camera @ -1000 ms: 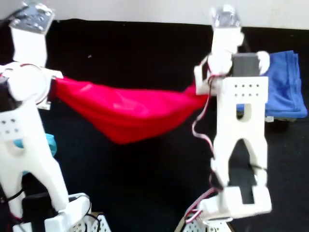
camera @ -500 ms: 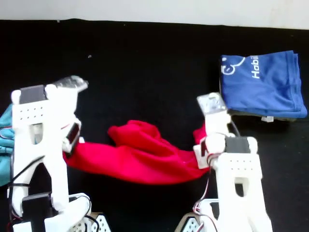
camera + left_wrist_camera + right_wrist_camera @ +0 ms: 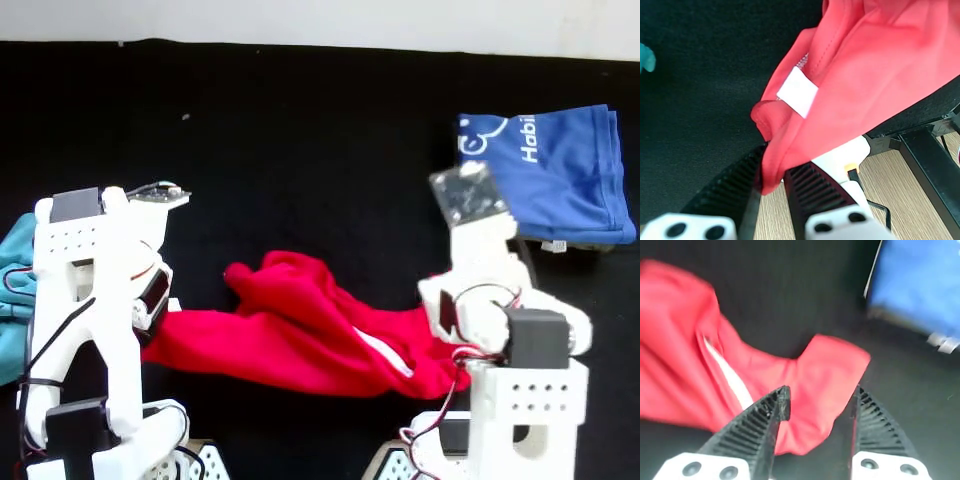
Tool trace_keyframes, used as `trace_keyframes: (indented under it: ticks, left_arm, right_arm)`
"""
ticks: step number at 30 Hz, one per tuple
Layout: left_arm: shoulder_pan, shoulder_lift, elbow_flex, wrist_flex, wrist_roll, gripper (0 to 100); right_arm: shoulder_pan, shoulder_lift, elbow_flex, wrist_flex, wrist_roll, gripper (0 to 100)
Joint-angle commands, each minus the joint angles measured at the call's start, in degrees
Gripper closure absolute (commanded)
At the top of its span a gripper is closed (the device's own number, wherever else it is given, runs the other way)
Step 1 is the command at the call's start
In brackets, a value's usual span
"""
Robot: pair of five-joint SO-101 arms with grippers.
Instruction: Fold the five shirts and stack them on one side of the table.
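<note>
The folded blue shirt (image 3: 550, 170) carries white lettering and a white logo on its top face, and a small white tag pokes out at its near edge. A blank white label (image 3: 797, 91), square and sewn in by one side, sits inside the hem of the red shirt (image 3: 300, 330).

The left claw (image 3: 772, 170) is closed on that hem. Its ribbed black fingers (image 3: 810, 187) pinch a fold of red cloth just below the label, at the near edge of the surface (image 3: 300, 130). The right claw (image 3: 820, 400) stands partly open, holding nothing, with its toothed fingers (image 3: 765, 420) spread above the shirt's other end. Whether they touch the cloth cannot be told.

The red shirt lies crumpled along the near edge, strung between the two arms. It bunches into a soft heap toward the middle and ends in a flat, rounded flap on the right. It is a smooth, thin knit, with a pale strip (image 3: 727, 375) showing along one seam. The blue shirt is a neat, layered rectangle at the right edge, toward the far side, well apart from the red one. A rumpled teal shirt (image 3: 15, 270) lies at the left edge. The surface is covered in matte black cloth.
</note>
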Motion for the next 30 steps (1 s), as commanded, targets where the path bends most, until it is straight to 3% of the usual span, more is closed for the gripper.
trace_keyframes:
  ticks: [1,5,11,18,24,30]
  left_arm:
    - [0.1,-1.6,-0.3,0.4,-0.6,99]
    - [-3.4,-1.6,-1.5,0.4,-0.8,99]
    - [-15.6,-1.6,-6.6,0.6,-2.3,99]
    - [-18.9,-1.6,-3.1,0.6,-5.7,99]
    - [-19.0,-1.6,-2.7,0.5,-5.7,99]
    - [-18.9,-1.6,-2.8,0.5,-5.7,99]
  right_arm:
    - [-8.3,9.8,-9.3,0.5,-5.2,80.4]
    - [-19.6,25.8,-16.5,0.0,-9.1,80.4]
    - [-30.9,47.7,-33.6,0.0,-9.2,80.4]
    - [-38.2,69.9,-53.9,0.6,-13.1,80.0]
    - [-42.7,85.1,-60.4,0.6,-14.1,80.0]
    - [-42.2,93.6,-63.8,0.6,-13.9,80.3]
